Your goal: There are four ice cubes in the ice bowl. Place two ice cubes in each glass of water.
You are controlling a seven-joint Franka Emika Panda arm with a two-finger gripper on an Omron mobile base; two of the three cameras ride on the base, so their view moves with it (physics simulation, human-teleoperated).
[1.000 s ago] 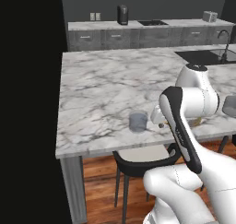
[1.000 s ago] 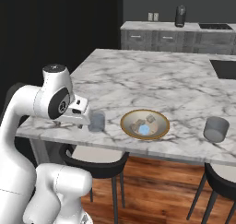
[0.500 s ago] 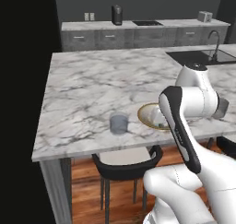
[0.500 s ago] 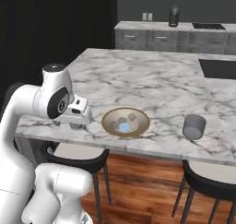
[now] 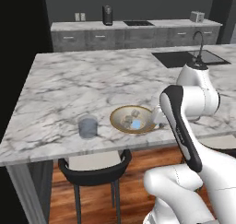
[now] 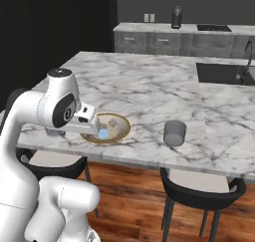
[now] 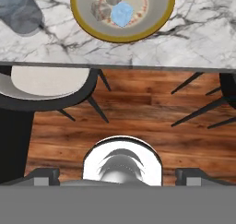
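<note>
Spread hand (image 7: 118,174); ice bowl (image 5: 119,121) holds several ice cubes (image 7: 120,13), exact count unclear; two glasses (image 5: 87,127) (image 6: 175,132).

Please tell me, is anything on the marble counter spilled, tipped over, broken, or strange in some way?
Nothing is spilled or tipped. The two glasses stand upright on the counter, and the ice bowl sits flat. One oddity: one ice cube is bright blue, while the others are grey.

The rendered scene is evenly, softly lit; the marble countertop (image 5: 69,89) is brightly shown against a dim background, faint shadows are cast, and slight softness is seen throughout
</note>
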